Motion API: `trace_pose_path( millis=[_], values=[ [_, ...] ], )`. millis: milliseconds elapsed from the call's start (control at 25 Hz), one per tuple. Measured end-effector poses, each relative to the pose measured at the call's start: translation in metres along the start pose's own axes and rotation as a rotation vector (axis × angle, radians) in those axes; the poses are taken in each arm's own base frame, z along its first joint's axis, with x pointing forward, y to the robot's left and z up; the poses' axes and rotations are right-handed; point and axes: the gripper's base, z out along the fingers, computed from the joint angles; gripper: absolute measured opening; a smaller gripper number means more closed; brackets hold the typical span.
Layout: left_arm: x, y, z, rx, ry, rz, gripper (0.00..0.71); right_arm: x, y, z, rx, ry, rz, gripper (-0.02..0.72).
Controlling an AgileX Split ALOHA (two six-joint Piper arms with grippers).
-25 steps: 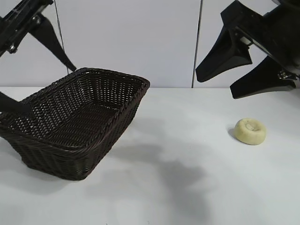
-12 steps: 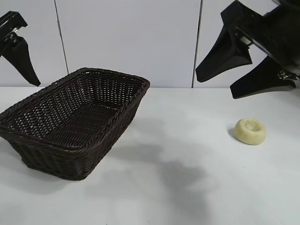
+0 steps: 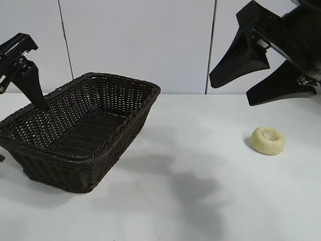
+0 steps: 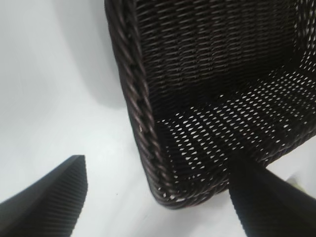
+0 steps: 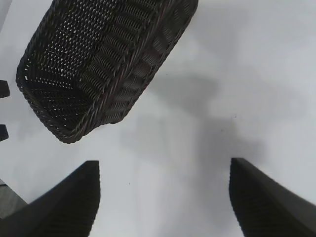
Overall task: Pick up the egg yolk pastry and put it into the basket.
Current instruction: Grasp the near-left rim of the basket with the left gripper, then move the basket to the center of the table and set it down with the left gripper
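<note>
In the exterior view, the egg yolk pastry [image 3: 268, 140] is lying on the white tabletop [image 3: 200, 165], well apart from the basket [image 3: 80, 135], which is sitting empty toward the left. The right tool [image 3: 253, 85] is hanging above the pastry with its two fingers spread wide and gripping nothing. The left tool [image 3: 25, 100] is reaching over the basket's left rim, one finger showing against the weave, also released and empty.

In the left wrist view, the left tool's spread fingers are straddling a corner of the basket, one outside the braided rim and one over the inside; whether either is touching the wicker is unclear.

In the right wrist view, the right tool's open fingers are framing bare tabletop, with the basket farther off; the pastry is not showing here.

The pick-up is not yet started. Next, the left tool needs to be clenching on the basket's rim, while the right stays where it is.
</note>
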Motion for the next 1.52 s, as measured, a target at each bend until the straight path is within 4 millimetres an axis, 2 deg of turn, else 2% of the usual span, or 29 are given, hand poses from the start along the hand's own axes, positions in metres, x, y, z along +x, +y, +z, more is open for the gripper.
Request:
trace_pose_path(
  millis=[240, 400, 520, 640, 720, 760, 1120, 1360, 1520],
  values=[
    [-0.003, -0.001, 0.037, -0.028, -0.004, -0.006, 0.571, 0.0, 0.0, 0.0, -0.002, 0.003, 0.0, 0.529],
    [-0.003, 0.002, 0.051, -0.053, -0.001, -0.008, 0.563, 0.0, 0.0, 0.0, -0.003, 0.005, 0.0, 0.529],
    [-0.003, 0.002, 0.051, -0.052, -0.002, -0.008, 0.449, 0.001, 0.0, 0.0, -0.004, 0.007, 0.0, 0.529],
    [-0.003, 0.001, 0.051, -0.048, -0.003, -0.009, 0.235, 0.001, 0.0, 0.0, -0.004, 0.008, 0.0, 0.529],
    [-0.003, 0.001, 0.051, -0.038, -0.003, -0.026, 0.129, 0.001, 0.0, 0.0, -0.004, 0.008, 0.0, 0.529],
    [-0.003, 0.0, 0.051, -0.034, -0.004, -0.034, 0.102, 0.001, 0.0, 0.0, -0.004, 0.008, 0.0, 0.529],
    [-0.006, -0.014, 0.041, -0.037, 0.001, 0.007, 0.099, 0.002, 0.001, 0.0, -0.012, 0.021, 0.0, 0.529],
    [-0.028, -0.034, 0.018, -0.014, -0.008, 0.211, 0.099, 0.002, 0.001, 0.0, -0.012, 0.021, 0.0, 0.529],
    [-0.043, -0.045, 0.006, -0.001, 0.05, 0.386, 0.099, 0.002, 0.001, 0.0, -0.012, 0.021, 0.0, 0.529]
  ],
)
